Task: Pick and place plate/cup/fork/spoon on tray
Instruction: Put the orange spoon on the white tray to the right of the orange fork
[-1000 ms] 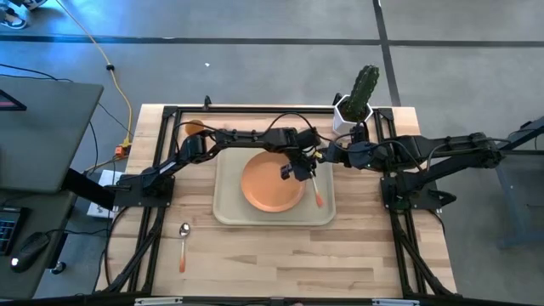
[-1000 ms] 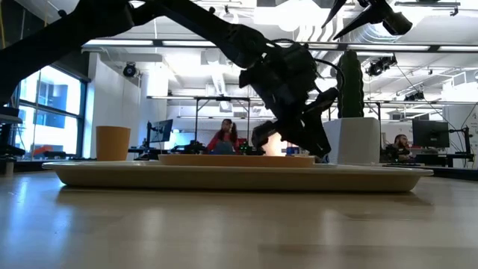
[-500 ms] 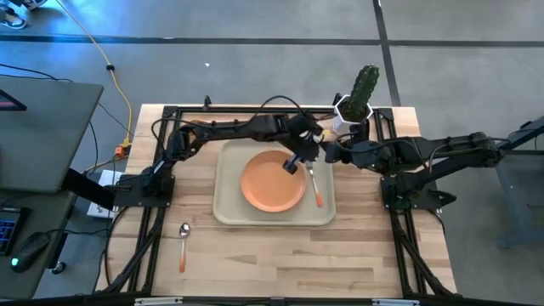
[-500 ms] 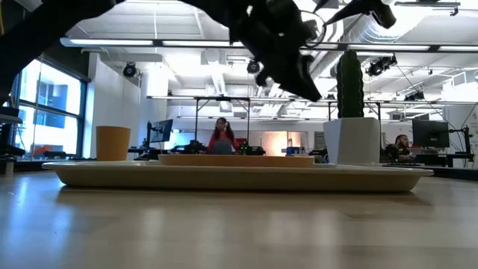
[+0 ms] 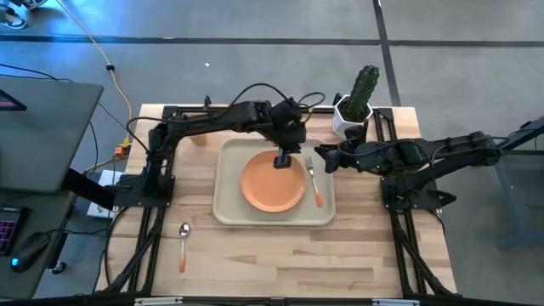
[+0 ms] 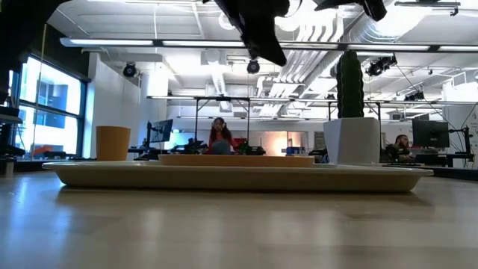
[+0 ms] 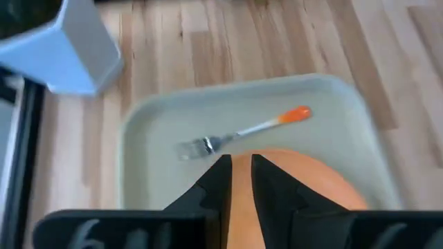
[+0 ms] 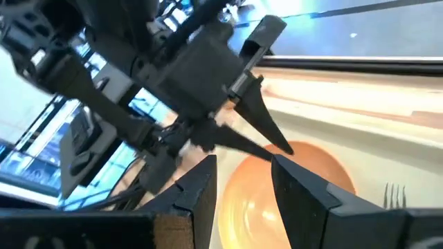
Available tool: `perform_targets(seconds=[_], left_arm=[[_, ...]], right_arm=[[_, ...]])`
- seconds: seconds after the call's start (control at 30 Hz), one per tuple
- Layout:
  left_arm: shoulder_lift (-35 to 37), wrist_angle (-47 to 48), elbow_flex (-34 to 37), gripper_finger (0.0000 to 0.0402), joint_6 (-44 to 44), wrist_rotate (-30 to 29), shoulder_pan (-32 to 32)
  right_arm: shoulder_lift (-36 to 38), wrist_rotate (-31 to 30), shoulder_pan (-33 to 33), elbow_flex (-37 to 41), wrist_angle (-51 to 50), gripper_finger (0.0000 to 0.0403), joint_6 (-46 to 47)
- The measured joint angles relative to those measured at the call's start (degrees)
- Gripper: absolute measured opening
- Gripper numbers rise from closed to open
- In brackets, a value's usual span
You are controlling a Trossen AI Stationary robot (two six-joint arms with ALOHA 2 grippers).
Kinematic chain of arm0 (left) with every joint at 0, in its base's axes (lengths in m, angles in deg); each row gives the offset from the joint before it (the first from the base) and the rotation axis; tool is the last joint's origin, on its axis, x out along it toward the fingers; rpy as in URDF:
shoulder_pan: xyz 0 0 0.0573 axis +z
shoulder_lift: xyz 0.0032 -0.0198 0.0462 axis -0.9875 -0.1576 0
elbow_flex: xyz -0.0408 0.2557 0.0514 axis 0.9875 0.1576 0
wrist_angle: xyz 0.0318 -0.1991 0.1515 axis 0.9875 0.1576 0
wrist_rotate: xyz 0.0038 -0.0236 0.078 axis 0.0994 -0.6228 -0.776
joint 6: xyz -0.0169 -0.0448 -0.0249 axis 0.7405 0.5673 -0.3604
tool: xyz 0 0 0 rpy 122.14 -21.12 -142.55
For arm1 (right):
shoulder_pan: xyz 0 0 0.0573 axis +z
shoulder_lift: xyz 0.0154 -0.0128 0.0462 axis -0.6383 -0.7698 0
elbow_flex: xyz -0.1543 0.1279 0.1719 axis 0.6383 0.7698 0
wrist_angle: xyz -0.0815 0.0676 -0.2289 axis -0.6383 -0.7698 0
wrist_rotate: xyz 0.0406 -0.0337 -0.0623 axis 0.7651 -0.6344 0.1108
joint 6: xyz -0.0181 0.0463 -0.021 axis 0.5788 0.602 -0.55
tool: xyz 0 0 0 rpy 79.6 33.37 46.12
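Note:
The orange plate (image 5: 272,184) lies in the beige tray (image 5: 223,212). The fork (image 5: 314,180) lies flat on the tray floor to the right of the plate, tines toward the far edge; it also shows in the left wrist view (image 7: 242,131). The spoon (image 5: 184,242) lies on the table near the front left. The orange cup (image 6: 113,143) stands at the far left, behind the tray. My left gripper (image 5: 281,161) hangs above the plate's far rim, empty, its fingers a narrow gap apart (image 7: 240,162). My right gripper (image 5: 322,160) hovers open over the tray's far right, near the fork's tines.
A white pot with a green cactus (image 5: 352,112) stands at the far right, just behind the tray and close to my right arm. Black frame rails run along the table's left, right and far edges. Bare wood lies in front of the tray.
My left gripper has risen from just above the tray beside the fork to well above it, and has gone toward the table's left, over the plate. The fork stays lying on the tray.

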Motion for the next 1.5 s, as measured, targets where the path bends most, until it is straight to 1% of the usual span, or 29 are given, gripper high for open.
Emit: perform_targets(seconds=[0.13,0.2,0.33,0.4,0.47,0.57,0.63,0.73,0.8,0.87,0.97,1.07,1.17,1.27,1.37,1.5], left_arm=[[4.8,-0.3,8.4,0.0021,7.2,1.3,0.2],[8.5,-0.5,14.7,0.0011,10.6,1.2,0.2],[18.7,-6.8,29.0,0.0001,18.4,-0.1,-1.4],[24.1,-11.0,35.5,0.0001,23.5,-2.2,-3.2],[29.4,-13.4,40.7,0.0000,28.4,-5.4,-5.5],[36.2,-15.8,45.8,0.0000,35.6,-12.2,-9.7],[39.7,-16.0,48.0,0.0000,40.3,-17.2,-13.2],[43.5,-15.0,50.3,0.0000,47.3,-23.9,-18.6],[45.3,-13.3,51.4,0.0000,52.1,-27.5,-21.9],[46.4,-11.9,52.8,0.0000,57.1,-29.8,-25.0],[47.1,-7.0,53.8,0.0000,63.5,-31.8,-29.2],[47.0,-1.8,53.7,0.0000,67.2,-33.6,-32.4],[47.2,2.2,53.7,0.0001,69.7,-34.7,-34.1],[48.4,6.8,53.7,0.0001,70.5,-34.7,-34.6],[51.1,12.9,53.7,0.0001,70.5,-34.7,-34.6],[56.3,19.2,53.7,0.0001,70.4,-35.0,-35.1]], right_arm=[[0.0,-0.5,2.7,0.0,-1.2,0.0131,0.0],[0.0,-1.2,4.4,0.0,-1.8,0.0131,0.5],[-0.8,-1.6,7.4,0.0,-1.9,0.0131,1.5],[-1.9,-1.5,8.7,0.0,-2.1,0.0131,2.7],[-3.4,-1.5,9.5,0.0,-1.8,0.0131,3.8],[-6.9,-0.4,10.0,0.0,-0.3,0.0131,5.0],[-9.5,1.1,10.0,0.0,2.3,0.0131,4.6],[-13.8,5.2,9.2,0.0,8.9,0.0131,1.4],[-16.5,8.2,8.7,0.0,13.8,0.0131,-0.8],[-18.6,10.1,8.5,0.0,17.8,0.0131,-2.0],[-20.6,11.4,8.5,0.0,22.7,0.0131,-2.6],[-21.5,11.3,8.5,0.0,25.9,0.0131,-1.4],[-22.2,10.4,8.4,0.0,27.6,0.0131,1.1],[-23.9,10.8,6.7,-0.2,28.7,0.0131,2.8],[-27.8,12.2,4.6,-2.6,28.6,0.0131,5.1],[-35.5,13.2,3.4,-10.2,28.2,0.0131,4.8]])
